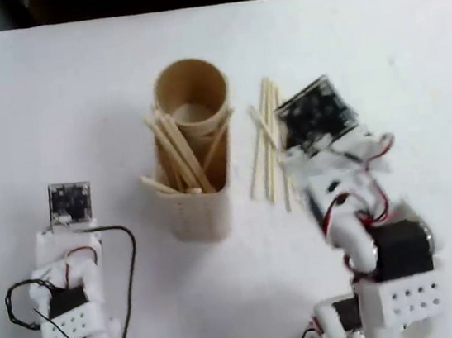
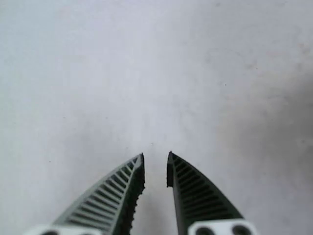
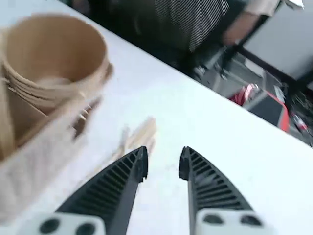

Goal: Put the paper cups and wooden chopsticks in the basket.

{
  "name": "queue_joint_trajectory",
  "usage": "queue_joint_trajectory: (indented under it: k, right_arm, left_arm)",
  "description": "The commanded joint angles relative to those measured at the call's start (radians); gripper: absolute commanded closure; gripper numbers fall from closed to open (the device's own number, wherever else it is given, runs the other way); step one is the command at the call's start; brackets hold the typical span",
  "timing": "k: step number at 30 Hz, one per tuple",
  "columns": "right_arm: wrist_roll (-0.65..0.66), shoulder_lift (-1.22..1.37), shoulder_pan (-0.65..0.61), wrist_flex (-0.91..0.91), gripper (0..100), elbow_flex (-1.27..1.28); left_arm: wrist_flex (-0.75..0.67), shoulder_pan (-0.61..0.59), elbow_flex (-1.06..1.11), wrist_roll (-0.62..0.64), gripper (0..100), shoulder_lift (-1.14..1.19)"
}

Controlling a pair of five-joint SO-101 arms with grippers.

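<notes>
Basket (image 1: 202, 218): to be fed next with the loose chopsticks (image 1: 266, 143) laid just beside it, best pinched across the bundle at mid-length by the right gripper (image 3: 163, 164), held parted and empty above them. Stacked brown paper cups (image 1: 192, 98) and several pale upright chopsticks (image 1: 176, 155) are already stood in it. Apart from these, the left gripper (image 2: 155, 169) is held parted and empty over bare table (image 2: 146, 73).

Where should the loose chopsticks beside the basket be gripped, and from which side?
Grip the loose chopsticks near their middle, coming from above with the right hand, closing across their length. They lie flat in a thin bundle, close beside the basket, so a side approach probably has little room.
</notes>
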Motion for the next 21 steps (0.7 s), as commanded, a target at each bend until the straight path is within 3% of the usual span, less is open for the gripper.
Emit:
queue_joint_trajectory:
  k: [1,5,9,21]
  right_arm:
    - [0.063,-0.002,0.173,-0.120,87.8,0.141]
    - [0.144,0.067,0.202,-0.285,87.8,0.338]
    - [0.164,0.219,0.199,-0.300,87.8,0.354]
    - [0.167,0.736,0.203,-0.295,87.9,0.028]
  left_arm:
    - [0.002,-0.008,-0.002,-0.012,90,-0.016]
    - [0.002,-0.008,-0.002,-0.012,90,-0.016]
    - [0.002,-0.008,-0.002,-0.012,90,-0.016]
    - [0.002,-0.008,-0.002,-0.012,90,-0.016]
